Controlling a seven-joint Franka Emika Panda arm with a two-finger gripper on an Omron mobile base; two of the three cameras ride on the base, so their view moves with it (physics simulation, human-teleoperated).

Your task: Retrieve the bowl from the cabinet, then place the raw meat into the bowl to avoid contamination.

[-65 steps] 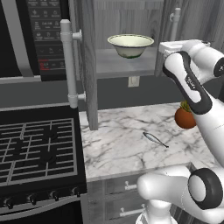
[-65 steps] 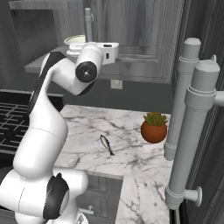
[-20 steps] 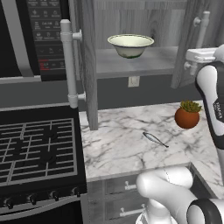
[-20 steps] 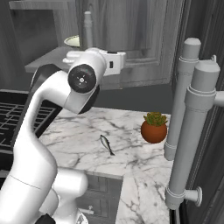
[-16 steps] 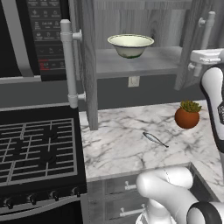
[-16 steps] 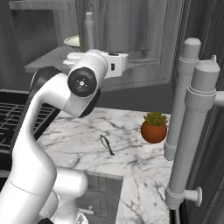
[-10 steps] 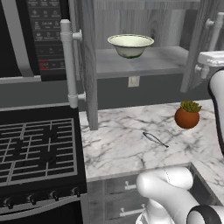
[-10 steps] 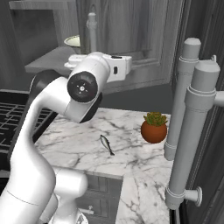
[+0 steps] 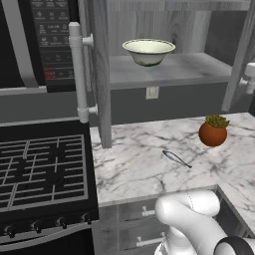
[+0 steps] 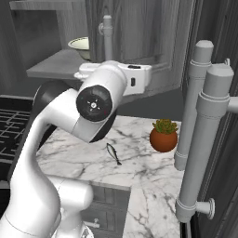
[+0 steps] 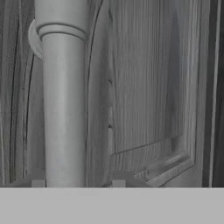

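The cream-white bowl (image 9: 148, 51) stands on the shelf of the open grey cabinet (image 9: 199, 65), and its rim peeks out from behind the right door. The raw meat (image 9: 176, 158), a thin dark fish, lies on the marble counter (image 10: 114, 154). My gripper (image 11: 78, 183) is up at the cabinet's right door, with the pale bar handle (image 11: 63, 100) between its two fingertips. It is open around that handle. The same handle (image 10: 108, 39) rises above my hand, and the door's edge (image 9: 241, 55) stands at the far right.
An orange-brown plant pot (image 9: 213, 132) sits on the counter right of the meat. The cabinet's left door and its handle (image 9: 77, 74) hang open beside the microwave (image 9: 47, 35). The stove (image 9: 42, 172) fills the left. Tall pale handles (image 10: 201, 125) stand close on the right.
The cabinet's right door has swung further open to the right with my hand on its handle. My arm has moved right, almost out of the left base view. Bowl and meat are unmoved.
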